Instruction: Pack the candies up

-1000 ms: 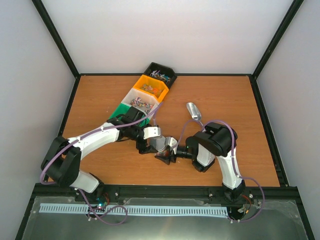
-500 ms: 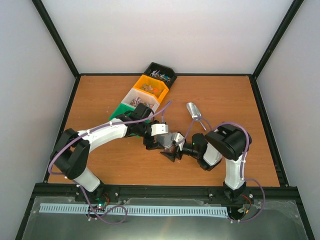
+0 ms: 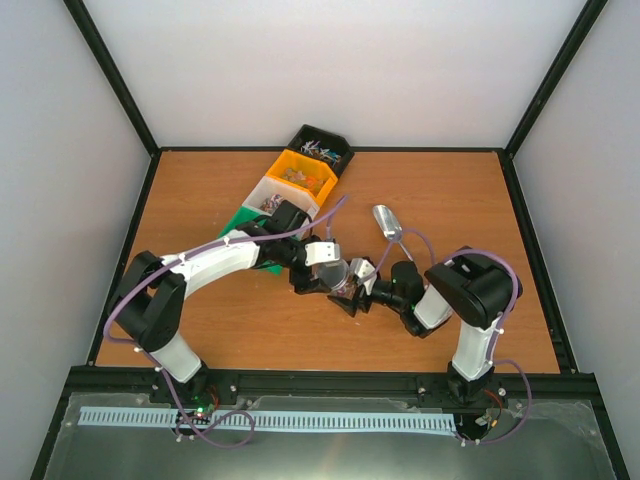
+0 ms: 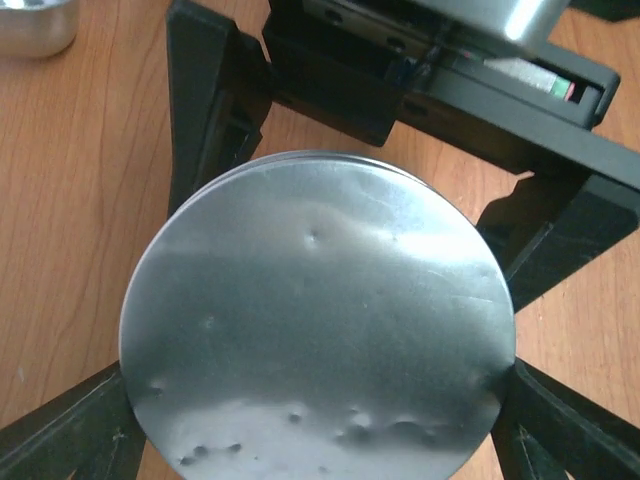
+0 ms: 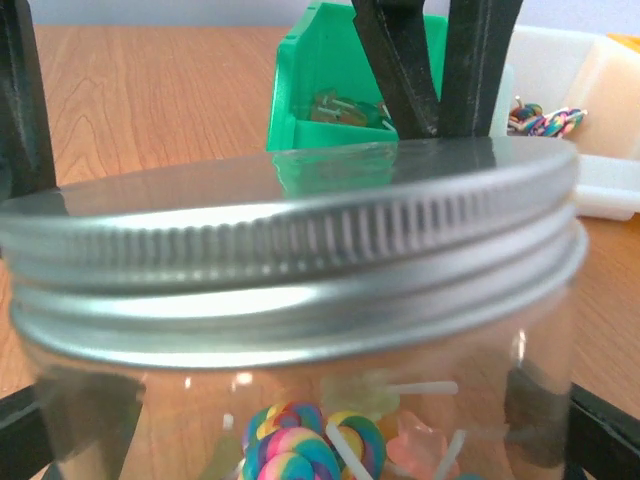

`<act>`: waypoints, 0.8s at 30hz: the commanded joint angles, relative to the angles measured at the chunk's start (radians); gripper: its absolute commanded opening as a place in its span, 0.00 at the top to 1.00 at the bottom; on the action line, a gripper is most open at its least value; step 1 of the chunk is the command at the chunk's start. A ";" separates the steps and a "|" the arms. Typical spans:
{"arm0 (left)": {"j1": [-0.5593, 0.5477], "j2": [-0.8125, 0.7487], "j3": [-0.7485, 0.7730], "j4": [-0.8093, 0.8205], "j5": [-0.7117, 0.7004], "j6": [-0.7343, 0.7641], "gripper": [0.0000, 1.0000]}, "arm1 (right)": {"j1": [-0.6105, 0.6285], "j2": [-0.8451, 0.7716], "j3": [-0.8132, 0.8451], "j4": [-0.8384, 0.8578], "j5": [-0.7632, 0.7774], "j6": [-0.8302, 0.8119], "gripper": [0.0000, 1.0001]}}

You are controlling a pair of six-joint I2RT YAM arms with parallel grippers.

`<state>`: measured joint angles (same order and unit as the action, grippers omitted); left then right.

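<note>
Firstly, at the far left of the overhead view, we list the white-and-black left arm (image 3: pixel 215 262). It reaches from the near edge across the brown wooden bench (image 3: pixel 450 190) toward the middle.

Next we list a diagonal row of four containers running away from the arms:
- small green plastic bin (image 5: pixel 330 140), nearest and partly under the left arm
- small white plastic bin (image 5: pixel 545 55)
- small orange plastic bin (image 3: pixel 325 185)
- small black plastic bin (image 3: pixel 343 158), farthest

Each holds loose candies (image 5: pixel 545 118), tiny wrapped sweets in mixed colours.

Left end effector (image 4: pixel 320 400): it sits just right of the green bin and points down. Its black fingers (image 4: pixel 70 430) bear on opposite edges of the round silver metal lid (image 4: pixel 320 300). We record it as clamped on the clear glass jar (image 5: pixel 480 380) at that lid.

Jar: it is tilted, between the two end effectors, with the lid seated on its mouth. We cannot tell whether its base rests on the bench. More candies show through the glass, among them rainbow swirls on white sticks and a pink piece.

Right end effector (image 5: pixel 315 420): it is level with the jar's side. Its jaws stand apart, with one dark finger (image 4: pixel 210 120) on either side of the jar. In its own wrist view a sliver of space separates the glass from the finger on the right of the frame, so we record no grip.

Silver metal scoop (image 3: pixel 388 222): it lies on the bench beyond the right end effector, near the jar but apart from it.

Right arm (image 3: pixel 472 345): it is folded at the elbow at the far right.
</note>
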<state>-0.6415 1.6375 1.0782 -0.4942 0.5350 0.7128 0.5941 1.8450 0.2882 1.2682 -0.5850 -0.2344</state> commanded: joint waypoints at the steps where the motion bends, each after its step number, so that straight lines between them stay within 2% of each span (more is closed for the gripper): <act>1: 0.047 -0.029 0.015 -0.033 -0.182 0.035 0.41 | 0.013 0.015 0.018 0.022 -0.092 -0.044 0.00; 24: 0.086 -0.092 0.062 -0.128 -0.203 0.078 0.45 | 0.018 0.048 0.093 -0.142 -0.045 -0.118 0.00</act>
<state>-0.5896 1.5833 1.0889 -0.6315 0.4141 0.7704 0.5987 1.8687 0.3759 1.1957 -0.6273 -0.3305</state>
